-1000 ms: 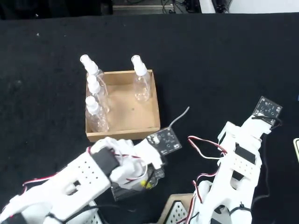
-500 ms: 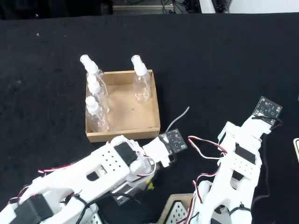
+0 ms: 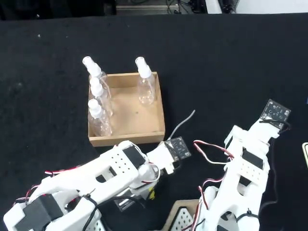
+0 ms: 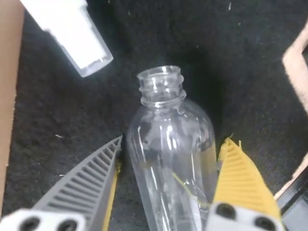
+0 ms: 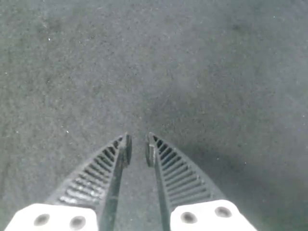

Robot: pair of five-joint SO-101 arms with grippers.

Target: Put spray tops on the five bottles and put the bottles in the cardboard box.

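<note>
Black cloth [image 3: 231, 57]: uncapped bottle [image 4: 166, 120] seemingly loose between left gripper's [image 4: 174, 140] spread jaws, spray top [image 4: 72, 29] nearby; right gripper [image 5: 137, 139] nearly closed, empty.

- We see a clear bottle [image 4: 169, 161] with no top on it; its open, threaded neck points away from the camera.
- Our left gripper [image 4: 173, 141] straddles the bottle, jaws spread: a grey ribbed finger [image 4: 89, 185] on one side, a yellow finger [image 4: 239, 179] on the other.
- A thin dark gap shows between the grey finger and the bottle; the yellow finger overlaps the bottle's edge, and we cannot tell whether it touches.
- A white spray top [image 4: 72, 29] lies near the neck, apart from it.
- A strip of cardboard [image 4: 7, 72] runs along one edge of the black mat [image 4: 240, 57].
- A tan edge [image 4: 297, 62] shows at the opposite side.
</note>
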